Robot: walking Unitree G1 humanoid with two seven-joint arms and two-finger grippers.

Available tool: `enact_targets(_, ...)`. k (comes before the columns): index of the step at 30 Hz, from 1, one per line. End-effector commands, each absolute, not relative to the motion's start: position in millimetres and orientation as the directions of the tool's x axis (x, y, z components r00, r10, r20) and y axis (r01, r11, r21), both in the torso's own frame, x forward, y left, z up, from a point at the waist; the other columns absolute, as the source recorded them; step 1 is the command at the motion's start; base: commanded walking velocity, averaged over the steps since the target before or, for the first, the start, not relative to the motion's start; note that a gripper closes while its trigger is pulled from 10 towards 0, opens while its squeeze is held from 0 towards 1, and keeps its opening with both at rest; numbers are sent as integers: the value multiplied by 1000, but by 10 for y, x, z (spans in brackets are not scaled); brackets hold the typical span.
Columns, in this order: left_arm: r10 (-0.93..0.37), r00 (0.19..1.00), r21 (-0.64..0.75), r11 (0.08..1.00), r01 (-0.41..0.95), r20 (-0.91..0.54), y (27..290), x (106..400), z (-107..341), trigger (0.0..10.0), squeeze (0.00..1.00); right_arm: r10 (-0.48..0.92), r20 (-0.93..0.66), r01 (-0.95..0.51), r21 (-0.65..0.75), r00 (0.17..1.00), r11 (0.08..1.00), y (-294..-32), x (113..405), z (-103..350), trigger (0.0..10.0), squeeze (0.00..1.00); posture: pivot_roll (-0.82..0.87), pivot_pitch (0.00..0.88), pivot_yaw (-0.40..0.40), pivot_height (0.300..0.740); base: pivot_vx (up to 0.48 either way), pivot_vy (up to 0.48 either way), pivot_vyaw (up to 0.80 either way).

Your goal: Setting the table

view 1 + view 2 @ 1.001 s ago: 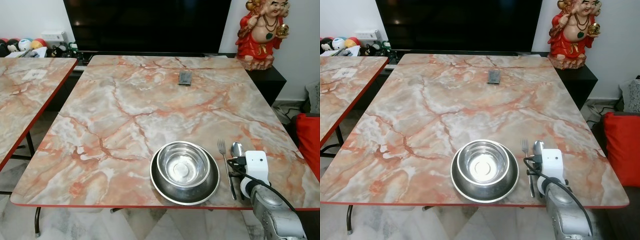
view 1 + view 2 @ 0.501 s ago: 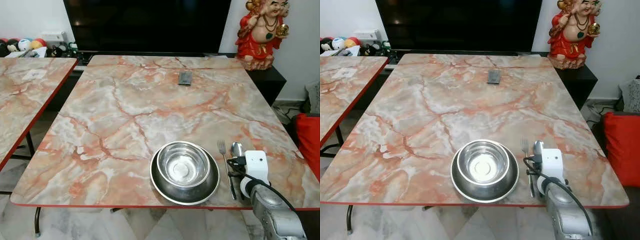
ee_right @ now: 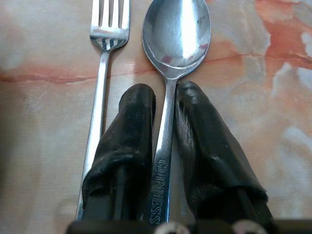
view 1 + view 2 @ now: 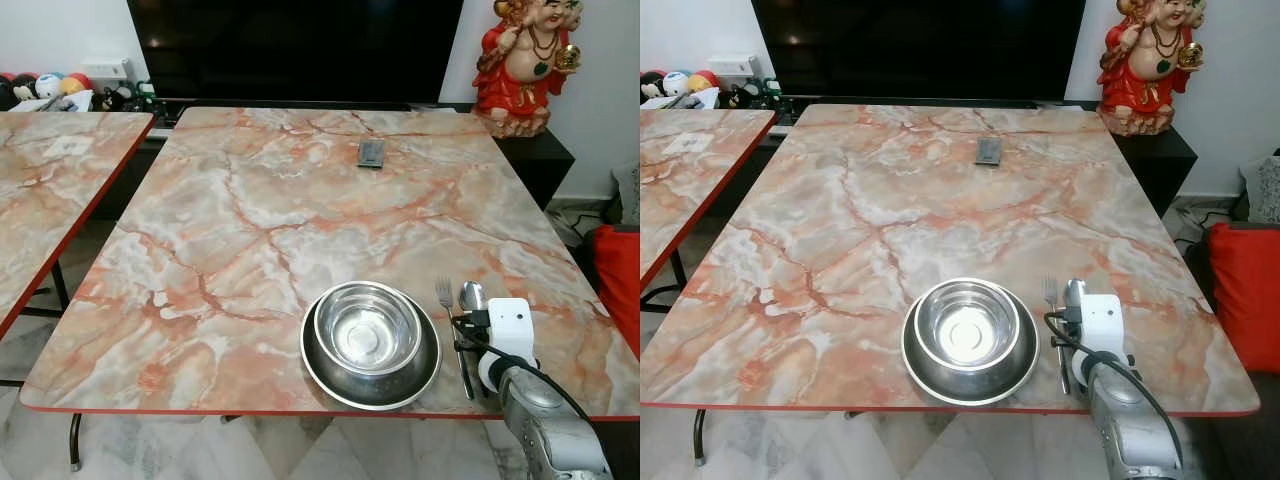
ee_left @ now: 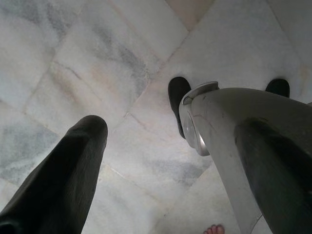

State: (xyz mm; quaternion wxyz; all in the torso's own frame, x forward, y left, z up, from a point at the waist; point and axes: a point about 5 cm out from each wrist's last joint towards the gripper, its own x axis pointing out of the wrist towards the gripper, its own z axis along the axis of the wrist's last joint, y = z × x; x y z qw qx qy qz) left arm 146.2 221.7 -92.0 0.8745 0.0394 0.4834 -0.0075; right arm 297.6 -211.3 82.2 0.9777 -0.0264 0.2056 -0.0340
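A steel bowl (image 4: 367,330) sits inside a wider steel plate (image 4: 318,372) near the front edge of the marble table (image 4: 260,220). Just right of the plate, a fork (image 3: 102,73) and a spoon (image 3: 178,29) lie side by side on the tabletop. My right gripper (image 3: 165,95) is down at the table, and its two black fingers (image 3: 134,122) are slightly open around the spoon's handle. The white wrist block (image 4: 510,330) covers that handle in the eye views. My left gripper (image 5: 170,146) hangs idle over the floor tiles with its fingers wide apart.
A small dark flat object (image 4: 371,154) lies at the table's far side. A red statue (image 4: 523,60) stands at the back right, a dark screen (image 4: 300,50) behind the table. A second marble table (image 4: 50,170) is at the left, a red cushion (image 4: 615,280) at the right.
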Motion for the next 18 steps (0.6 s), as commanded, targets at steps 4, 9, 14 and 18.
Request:
enact_targets(4, 19, 491, 52, 997, 55, -871, 2220, 1348, -965, 10000, 0, -79, -384, 55, -71, 920, 996, -2115, 2995, 860, 10000, 0, -28, 94, -21, 740, 0, 0, 0)
enact_targets(9, 19, 492, 52, 997, 54, -870, 2219, 1350, -964, 10000, 0, -86, -382, 60, -80, 920, 995, -2135, 2996, 869, 10000, 0, -31, 90, -20, 740, 0, 0, 0)
enact_targets(14, 18, 492, 52, 997, 56, -871, 2220, 1350, -964, 10000, 0, -92, -377, 66, -83, 922, 994, -2149, 2995, 883, 10000, 0, -32, 90, -19, 740, 0, 0, 0)
enact_targets(18, 18, 492, 52, 997, 56, -871, 2220, 1351, -964, 10000, 0, -91, -373, 66, -79, 923, 995, -2145, 2999, 892, 10000, 0, -32, 90, -19, 740, 0, 0, 0)
